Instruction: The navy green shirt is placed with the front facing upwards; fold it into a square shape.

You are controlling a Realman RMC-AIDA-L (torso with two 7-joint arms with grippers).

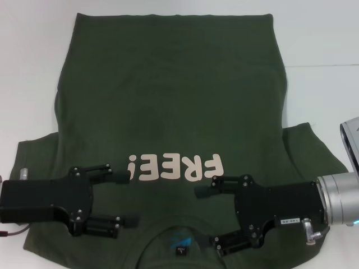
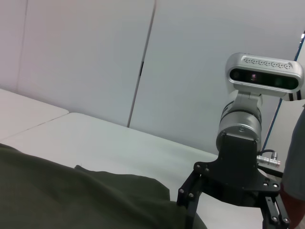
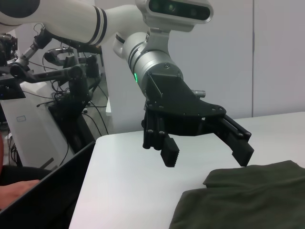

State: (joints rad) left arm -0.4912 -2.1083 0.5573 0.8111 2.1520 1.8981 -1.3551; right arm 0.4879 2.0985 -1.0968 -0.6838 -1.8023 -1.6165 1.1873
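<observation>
With fingers spread, left gripper (image 1: 124, 199) and right gripper (image 1: 208, 217) hover by the navy green shirt (image 1: 168, 101) collar, seemingly ready to pinch the shoulders.

My left tool (image 1: 127, 197) is matte black: flat plates, small bright screws, ridged finger pads (image 3: 170, 155), a thin reddish cable at its rear. My right tool (image 1: 208, 217) matches, bearing a small white label. Silver cylindrical wrists follow, each carrying a grey camera housing; a green light marks the left wrist.

Bare table (image 1: 320, 39) around shirt (image 1: 174, 106) — unobstructed
</observation>
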